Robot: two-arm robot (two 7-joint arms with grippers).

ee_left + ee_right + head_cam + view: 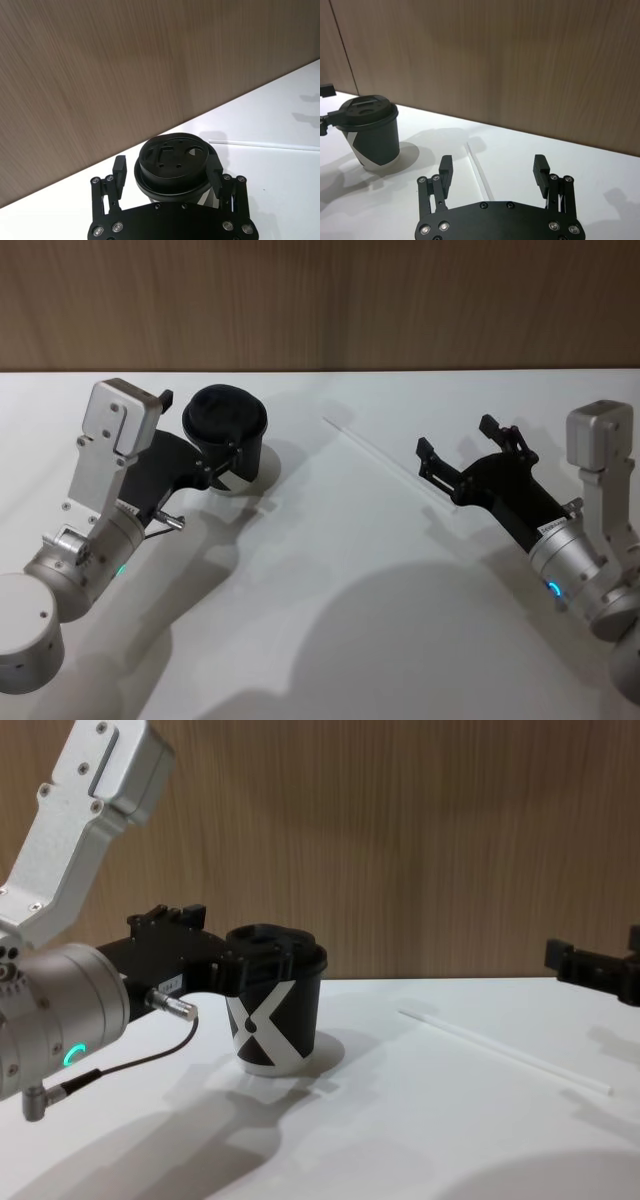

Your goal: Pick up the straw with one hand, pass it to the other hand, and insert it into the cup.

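The black cup with its domed lid and white X mark stands upright at the back left of the white table. My left gripper straddles it just under the lid, jaws open, one finger close against the wall and a small gap at the other. The white straw lies flat on the table to the right of the cup, running diagonally toward my right arm. My right gripper hovers open above the straw's near end. In the right wrist view the straw runs between its spread fingers.
A brown wooden wall closes the table's far edge just behind the cup. A black cable with a metal plug hangs from the left wrist. Bare white tabletop stretches between the two arms.
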